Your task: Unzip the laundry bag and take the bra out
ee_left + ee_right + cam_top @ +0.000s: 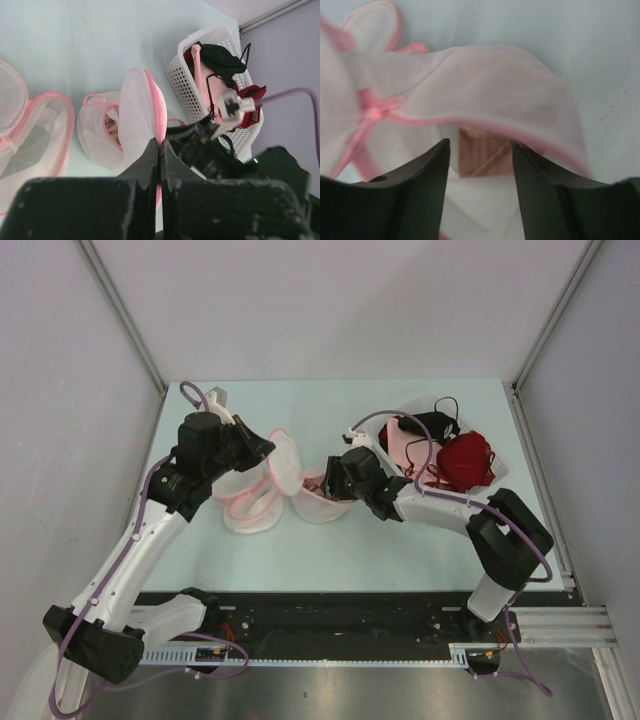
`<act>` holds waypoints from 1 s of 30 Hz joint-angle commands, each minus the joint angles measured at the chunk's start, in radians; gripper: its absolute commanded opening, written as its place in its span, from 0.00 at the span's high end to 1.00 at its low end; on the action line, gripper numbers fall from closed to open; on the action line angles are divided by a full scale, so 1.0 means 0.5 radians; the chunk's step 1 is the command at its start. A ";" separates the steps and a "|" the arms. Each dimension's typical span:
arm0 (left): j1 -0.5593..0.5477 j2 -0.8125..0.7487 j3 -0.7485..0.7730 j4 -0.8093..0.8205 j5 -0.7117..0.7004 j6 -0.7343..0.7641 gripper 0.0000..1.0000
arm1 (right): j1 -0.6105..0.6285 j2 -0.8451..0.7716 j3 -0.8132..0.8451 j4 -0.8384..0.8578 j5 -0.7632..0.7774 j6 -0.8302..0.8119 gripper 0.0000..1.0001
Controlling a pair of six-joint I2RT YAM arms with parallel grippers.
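A round white mesh laundry bag (318, 506) with pink trim lies open at the table's middle. My left gripper (268, 449) is shut on the pink edge of its raised lid flap (285, 462); in the left wrist view my gripper (160, 145) pinches that flap (141, 102) beside the bag's mouth (97, 132). My right gripper (326, 484) is open at the bag's mouth; in the right wrist view the gripper (481, 146) frames a tan ribbed cloth (482, 154) inside the mesh (485, 95). The black bra (430, 424) lies on top in the basket, also in the left wrist view (222, 57).
A second mesh bag (250, 508) lies open left of the first, seen too in the left wrist view (30, 135). The white slotted basket (421, 401) at the right back holds a dark red garment (466, 460) and a pale pink one (400, 448). Walls enclose the table.
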 commanded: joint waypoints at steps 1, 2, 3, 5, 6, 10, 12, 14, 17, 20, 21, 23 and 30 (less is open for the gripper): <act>0.011 -0.061 0.022 0.000 -0.020 0.000 1.00 | -0.126 0.208 0.020 0.195 -0.062 0.130 0.33; 0.011 -0.064 0.016 0.000 -0.021 -0.004 1.00 | -0.123 0.306 0.060 0.195 -0.059 0.133 0.29; 0.014 -0.070 0.012 0.003 -0.017 -0.010 1.00 | -0.120 0.355 0.082 0.180 -0.071 0.137 0.24; 0.011 -0.070 0.003 0.009 -0.017 -0.004 1.00 | -0.108 0.478 0.140 0.164 -0.114 0.158 0.21; 0.011 -0.076 -0.003 0.009 -0.017 -0.001 0.99 | -0.104 0.500 0.146 0.185 -0.139 0.170 0.18; 0.011 -0.073 -0.061 0.018 -0.017 -0.016 1.00 | -0.098 0.562 0.149 0.219 -0.170 0.201 0.29; 0.011 -0.077 -0.073 0.018 -0.017 -0.019 1.00 | -0.098 0.482 0.146 0.167 -0.151 0.195 0.73; 0.011 -0.083 -0.092 0.012 -0.033 -0.019 1.00 | -0.074 0.381 0.146 0.115 -0.102 0.137 1.00; 0.011 -0.086 -0.107 0.003 -0.079 -0.013 1.00 | -0.040 0.142 0.146 0.088 -0.035 0.008 1.00; 0.011 -0.070 -0.119 0.006 -0.103 -0.007 1.00 | 0.006 -0.082 0.149 0.075 -0.022 -0.078 1.00; 0.011 -0.061 -0.122 0.003 -0.106 -0.004 1.00 | 0.027 -0.140 0.149 0.069 -0.041 -0.087 1.00; 0.014 -0.046 -0.119 0.003 -0.106 0.009 1.00 | 0.046 -0.269 0.149 0.066 -0.071 -0.103 1.00; 0.011 0.019 -0.119 -0.009 -0.162 0.024 0.99 | 0.119 -0.497 0.152 0.115 -0.320 -0.048 1.00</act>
